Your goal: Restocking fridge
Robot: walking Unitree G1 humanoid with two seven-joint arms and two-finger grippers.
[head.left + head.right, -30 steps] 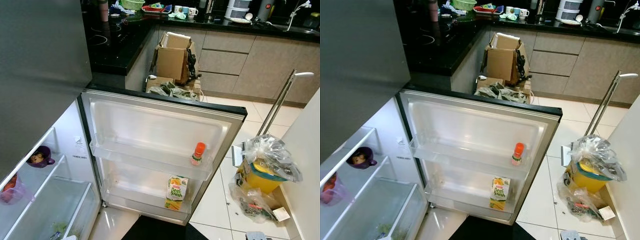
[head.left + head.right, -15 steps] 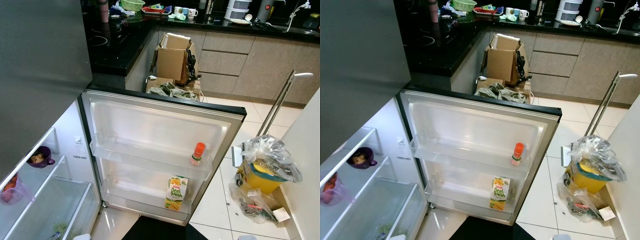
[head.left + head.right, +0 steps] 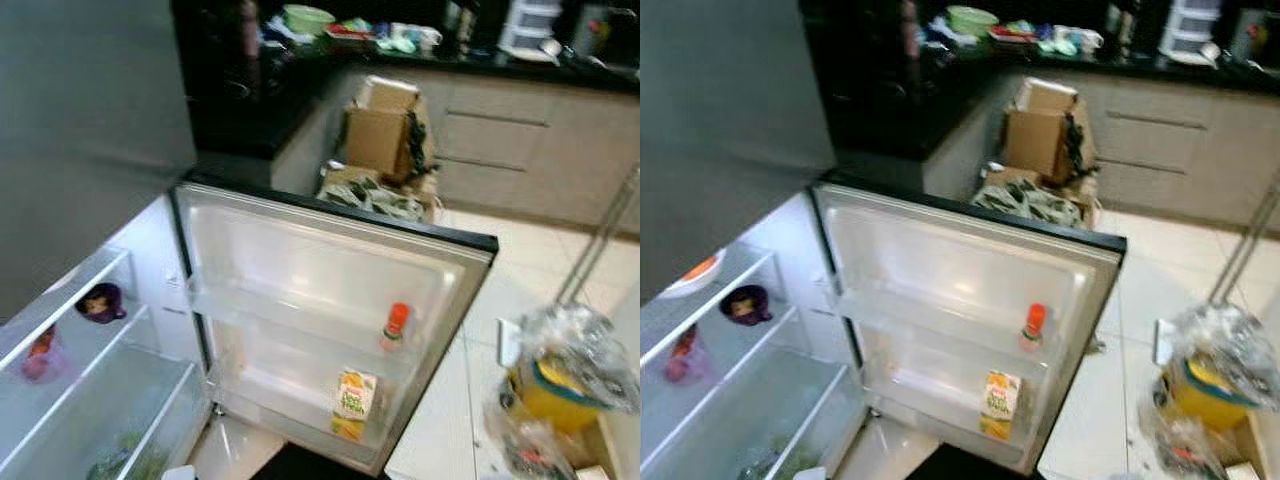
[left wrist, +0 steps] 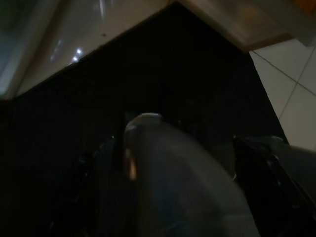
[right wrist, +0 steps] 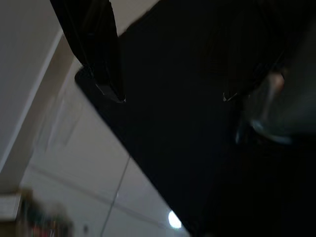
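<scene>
The fridge door (image 3: 330, 290) stands wide open before me. On its upper door shelf is a small bottle with an orange cap (image 3: 396, 326). A yellow juice carton (image 3: 352, 402) stands on the lower door shelf. Inside the fridge at left, a purple cup (image 3: 101, 301) and a pink container (image 3: 42, 357) sit on glass shelves, and a plate (image 3: 692, 273) lies one shelf higher. Greens lie in the bottom drawer (image 3: 125, 455). My right gripper (image 5: 173, 98) hangs low over a dark mat and white tiles, open and with nothing in it. My left gripper (image 4: 180, 163) hangs idle in the dark.
A yellow bin wrapped in plastic (image 3: 565, 375) and a bag of rubbish stand on the tiles at right. A cardboard box (image 3: 380, 130) and bags sit behind the door by the black counter (image 3: 250, 110). A metal pole (image 3: 600, 240) leans at right.
The whole picture has shifted and blurred, so the camera has moved. The plate on the higher fridge shelf has come into view. The fridge's contents stay where they were.
</scene>
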